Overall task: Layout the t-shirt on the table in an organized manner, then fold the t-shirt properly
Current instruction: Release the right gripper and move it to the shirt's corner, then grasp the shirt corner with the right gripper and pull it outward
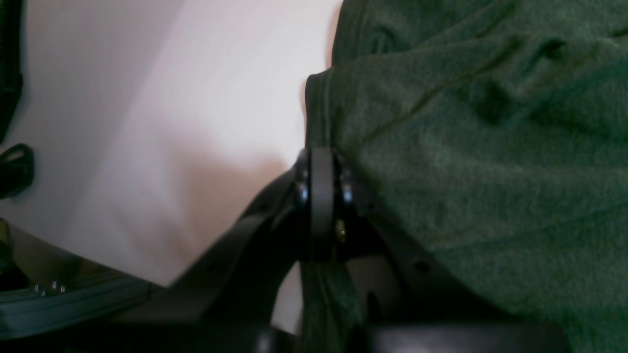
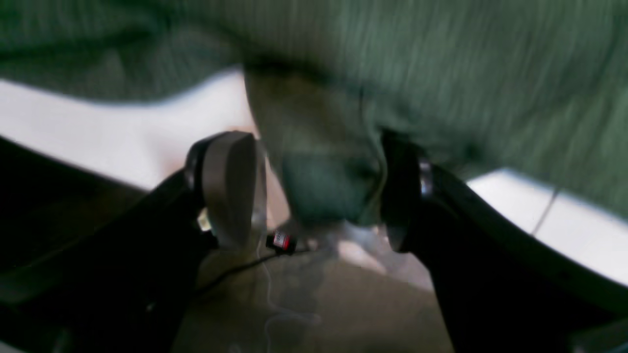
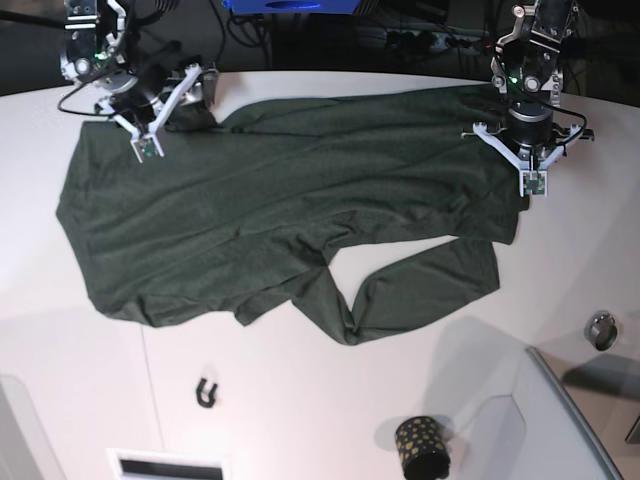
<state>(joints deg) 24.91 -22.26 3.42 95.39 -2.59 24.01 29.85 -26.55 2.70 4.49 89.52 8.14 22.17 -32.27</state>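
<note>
Spanning whole base view: white table with curved far edge, thin seam lines, dark cable clutter behind. Grey raised panel at near corner; black gold-dotted cup beside it; small black hook on bare tabletop. T-shirt lies spread across table's far half, wrinkled, one sleeve folded under near middle. Left gripper clenched on t-shirt edge at far corner. Right gripper at opposite far corner, jaws apart, cloth fold between them, not pinched.
</note>
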